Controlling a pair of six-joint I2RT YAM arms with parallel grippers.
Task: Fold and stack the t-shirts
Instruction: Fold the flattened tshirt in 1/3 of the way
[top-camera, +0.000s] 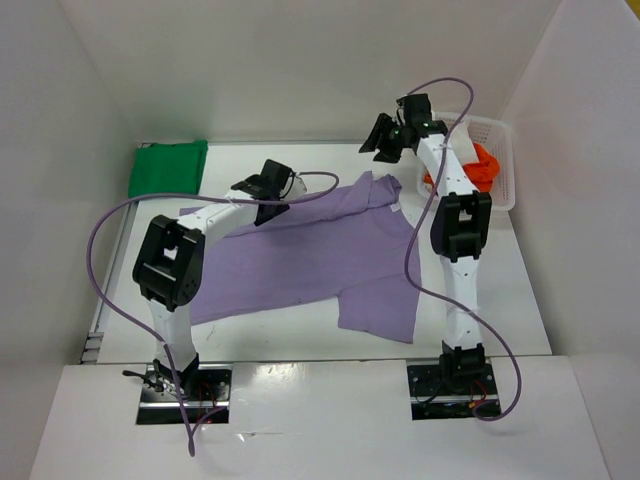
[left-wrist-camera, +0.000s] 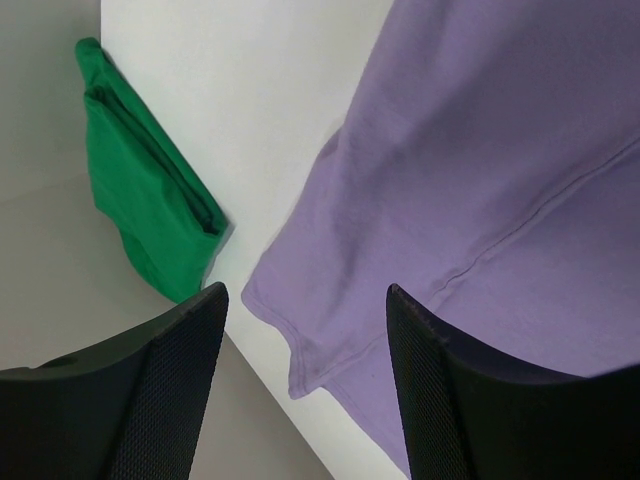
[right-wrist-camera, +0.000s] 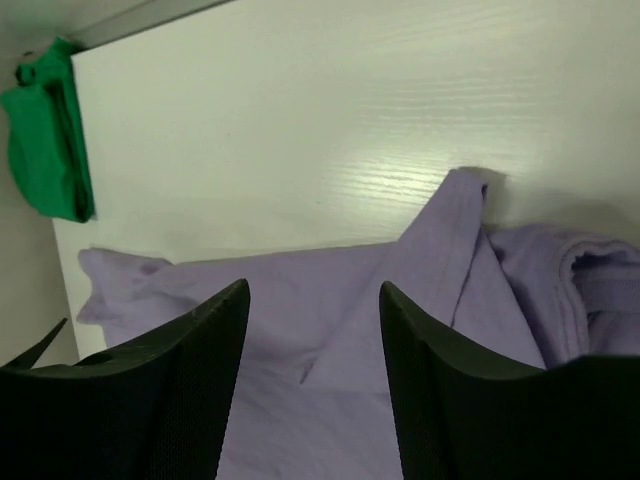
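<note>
Top view: a lavender-purple soft cloth t-shirt (top-camera: 320, 250) is laid out, partly rumpled, mid-tabletop (top-camera: 250, 335), presumably flattened for folding. A folded green cloth t-shirt (top-camera: 168, 168) is parked at the far-left corner, judged the stack base. An orange-red cloth t-shirt (top-camera: 485, 165) is kept in the white plastic mesh basket (top-camera: 503, 135), far right

Left wrist view: left tool (left-wrist-camera: 305, 292) is held wide and empty over the lavender edge

Right wrist view: right tool (right-wrist-camera: 312, 290) is likewise wide and empty, above the collar end

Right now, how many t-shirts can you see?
4: a folded green t-shirt at the far-left corner, a lavender t-shirt spread mid-table, an orange-red t-shirt and a white one in the basket. Others may be hidden there.
</note>
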